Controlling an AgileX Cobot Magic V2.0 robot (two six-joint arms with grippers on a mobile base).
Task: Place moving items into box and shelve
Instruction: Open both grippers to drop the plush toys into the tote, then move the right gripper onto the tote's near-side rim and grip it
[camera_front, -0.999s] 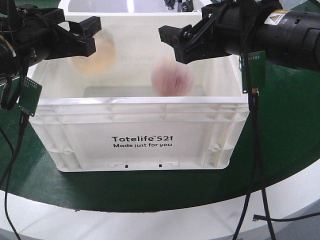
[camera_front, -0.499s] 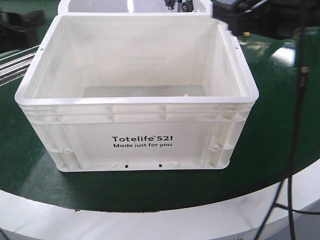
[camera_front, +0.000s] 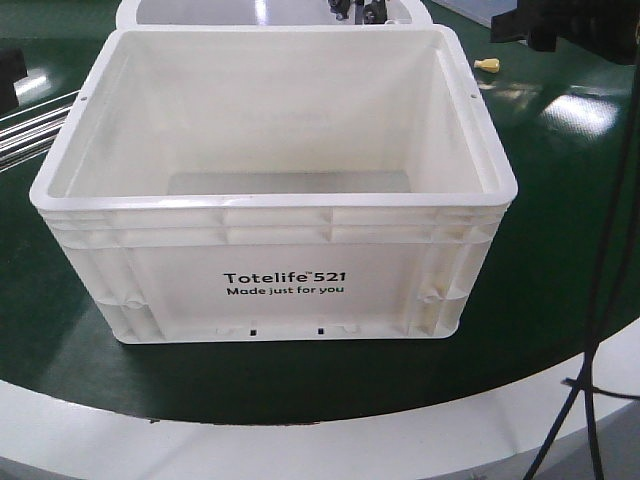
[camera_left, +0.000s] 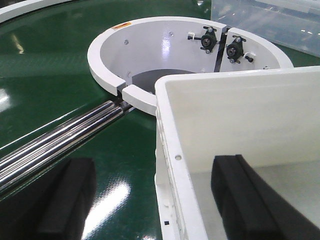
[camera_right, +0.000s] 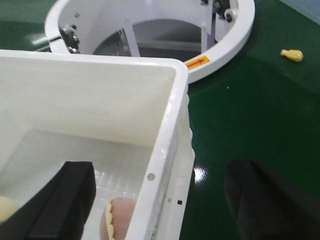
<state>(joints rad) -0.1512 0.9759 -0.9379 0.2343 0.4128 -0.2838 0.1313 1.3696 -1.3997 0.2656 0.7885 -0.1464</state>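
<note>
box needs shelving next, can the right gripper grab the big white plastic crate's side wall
Probably yes: the right gripper is open, its black fingers clear of the wall of the white plastic crate, nothing between them.

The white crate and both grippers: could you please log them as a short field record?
Box: white Totelife crate, upright on green table
Contents: pinkish toy and cream toy on its floor
Left gripper: open, empty, in the air left of the crate
Right gripper: open, empty, in the air right of the crate
Outside: small yellow piece on the table
</note>
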